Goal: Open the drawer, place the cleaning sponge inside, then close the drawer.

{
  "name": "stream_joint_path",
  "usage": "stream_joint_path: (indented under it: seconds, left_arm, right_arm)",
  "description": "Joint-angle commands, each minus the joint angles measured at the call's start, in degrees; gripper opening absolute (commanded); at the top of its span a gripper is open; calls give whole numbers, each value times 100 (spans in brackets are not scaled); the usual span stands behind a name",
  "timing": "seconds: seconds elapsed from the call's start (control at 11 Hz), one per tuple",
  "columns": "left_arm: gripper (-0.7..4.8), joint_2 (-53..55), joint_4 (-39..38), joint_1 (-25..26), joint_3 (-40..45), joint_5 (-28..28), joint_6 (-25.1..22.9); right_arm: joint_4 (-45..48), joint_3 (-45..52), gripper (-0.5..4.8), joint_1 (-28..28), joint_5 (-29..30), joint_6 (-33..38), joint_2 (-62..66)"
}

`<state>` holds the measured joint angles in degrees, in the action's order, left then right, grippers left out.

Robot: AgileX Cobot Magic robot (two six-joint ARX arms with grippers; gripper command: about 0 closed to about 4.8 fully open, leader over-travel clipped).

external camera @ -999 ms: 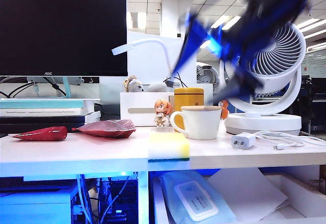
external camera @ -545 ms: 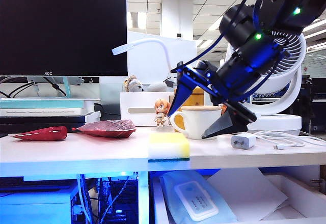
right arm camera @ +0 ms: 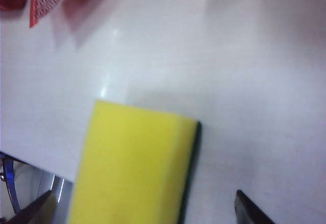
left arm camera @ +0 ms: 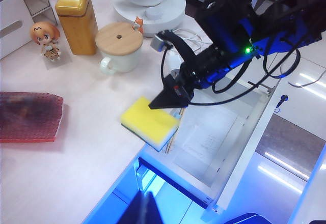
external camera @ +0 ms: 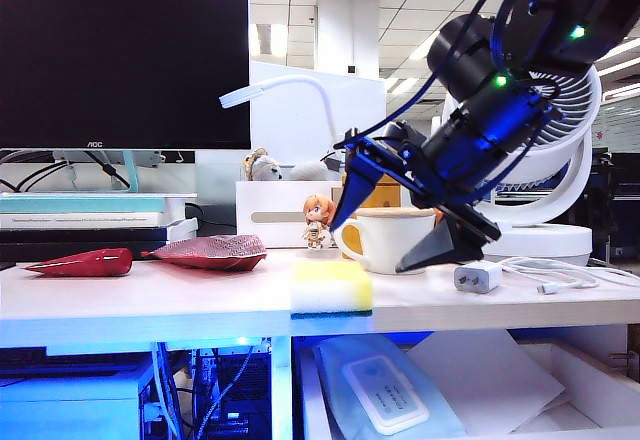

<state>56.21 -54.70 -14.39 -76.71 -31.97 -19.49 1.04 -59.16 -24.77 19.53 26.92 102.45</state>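
Note:
The cleaning sponge (external camera: pixel 331 287), yellow on top, lies at the table's front edge, partly overhanging the drawer (left arm camera: pixel 243 141), which stands pulled out below the tabletop with papers in it. My right gripper (external camera: pixel 370 245) hangs open just above and behind the sponge, tilted down toward it. In the right wrist view the sponge (right arm camera: pixel 135 168) lies between the wide-apart fingertips of the right gripper (right arm camera: pixel 140 211), untouched. My left gripper (left arm camera: pixel 145 210) hovers in front of the table, beside the drawer, with its jaws together and nothing in them. It is out of the exterior view.
A white mug with a wooden lid (external camera: pixel 395 238), a yellow tin (left arm camera: pixel 76 12) and a figurine (external camera: pixel 318 222) stand behind the sponge. A white charger (external camera: pixel 477 277) and a fan (external camera: pixel 545 130) are to the right, a red mesh bag (external camera: pixel 210 252) to the left.
The right arm swung down from higher up in front of the fan to just over the sponge, then nearly stopped. Its jaws stayed open. The sponge and drawer have not moved.

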Motion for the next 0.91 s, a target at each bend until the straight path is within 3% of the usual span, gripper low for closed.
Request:
stream_joint_path:
  seconds: [0.09, 0.18, 0.27, 0.36, 0.45, 0.64, 0.91]
  left_arm:
    - [-6, -9, 42, -2, -17, -24, 0]
    - [-6, -7, 42, -2, -17, -24, 0]
    - [-6, -9, -42, -2, -17, -22, 0]
    - [-6, -9, -61, -2, -17, -24, 0]
    - [-6, -9, -61, -2, -17, -24, 0]
    - [-6, -9, -57, -2, -17, -24, 0]
    - [-6, -9, -52, -2, -17, -22, 0]
  right_arm:
    - [-627, -737, 479, -236, -74, -629, -17]
    - [-1189, -1075, 479, -555, -164, -1091, -17]
    - [-2367, -1698, 225, -1040, 514, -1069, -20]
    - [-2538, -1790, 46, -1156, 857, -1032, -20]
    - [-2573, -1790, -5, -1207, 859, -1029, -17]
    - [-3067, -1784, -6, -1235, 485, -1027, 116]
    - [-3383, -1784, -5, -1303, 651, -1226, 629]
